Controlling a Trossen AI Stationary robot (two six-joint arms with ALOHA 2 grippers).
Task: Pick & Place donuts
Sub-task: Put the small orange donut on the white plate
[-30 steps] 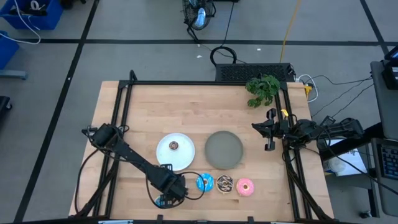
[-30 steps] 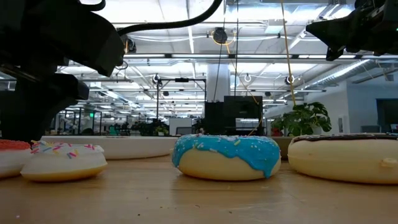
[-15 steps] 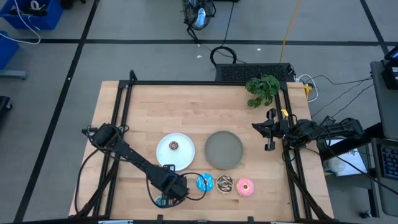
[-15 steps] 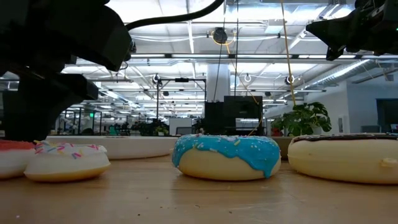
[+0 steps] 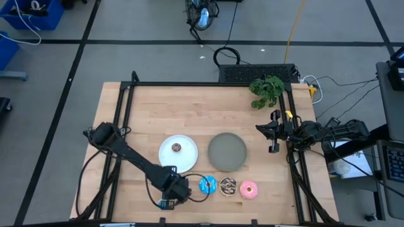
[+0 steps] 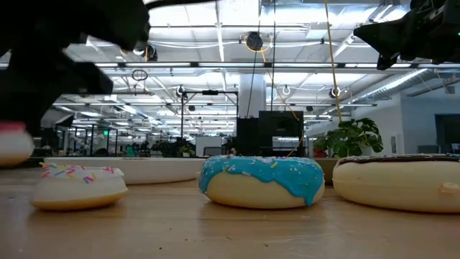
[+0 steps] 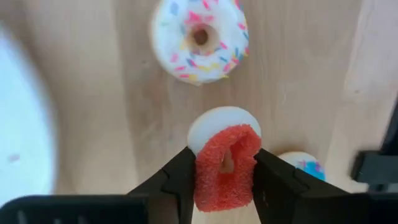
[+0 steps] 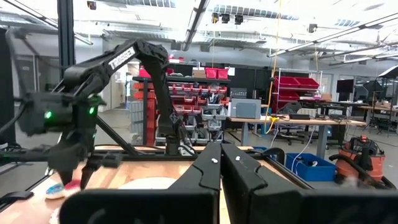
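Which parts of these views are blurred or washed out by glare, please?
Low view: the left arm and the red donut at the picture's edge are smeared, while the blue donut is sharp; ceiling lights glare overhead. Left wrist view: the white plate is a soft, washed-out blur; the left gripper, shut on the red donut, is crisp. High view: evenly lit.

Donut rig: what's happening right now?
The left tool is shut on the tiny red donut, holding it above the table near the front edge, left of the blue donut. A whitish sprinkled donut lies on the wood below it. One tiny brown donut sits on the white plate; the grey plate holds nothing. The brown white-striped donut and pink donut lie in the front row. The right tool waits, shut, at the table's right edge.
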